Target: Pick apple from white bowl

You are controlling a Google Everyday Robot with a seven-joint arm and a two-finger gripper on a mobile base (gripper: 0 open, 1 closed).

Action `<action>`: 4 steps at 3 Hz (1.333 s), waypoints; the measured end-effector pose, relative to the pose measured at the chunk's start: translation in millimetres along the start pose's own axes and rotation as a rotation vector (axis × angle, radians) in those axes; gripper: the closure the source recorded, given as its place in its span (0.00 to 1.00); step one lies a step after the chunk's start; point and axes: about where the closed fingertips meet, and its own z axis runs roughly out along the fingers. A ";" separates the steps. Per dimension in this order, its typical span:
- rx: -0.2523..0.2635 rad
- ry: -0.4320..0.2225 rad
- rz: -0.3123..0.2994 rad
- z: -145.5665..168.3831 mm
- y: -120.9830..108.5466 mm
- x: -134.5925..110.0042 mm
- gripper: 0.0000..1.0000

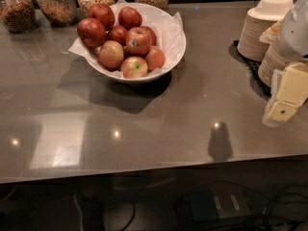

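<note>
The white bowl (174, 49) stands on the grey table, back centre-left, lined with crumpled white paper and heaped with several apples. The apple (139, 39) with a small dark-and-white sticker lies near the middle of the heap, red with faint yellow streaks. Darker red apples (91, 31) lie behind and to its left, and paler yellow-pink ones (134, 67) lie in front. My gripper (287, 97), with pale yellow pads under a white arm, hangs at the right edge of the view, far right of the bowl and holding nothing.
Stacks of beige paper bowls (263, 25) stand on a dark mat at the back right, just behind the gripper. Several glass jars (57, 4) of grains line the back edge. The table's front edge (154, 170) runs across the lower view.
</note>
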 end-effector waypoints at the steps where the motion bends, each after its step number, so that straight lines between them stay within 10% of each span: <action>1: 0.000 0.000 0.000 0.0 0.0 0.0 0.00; 4: 0.084 -0.264 0.017 41.8 -73.3 -86.7 0.00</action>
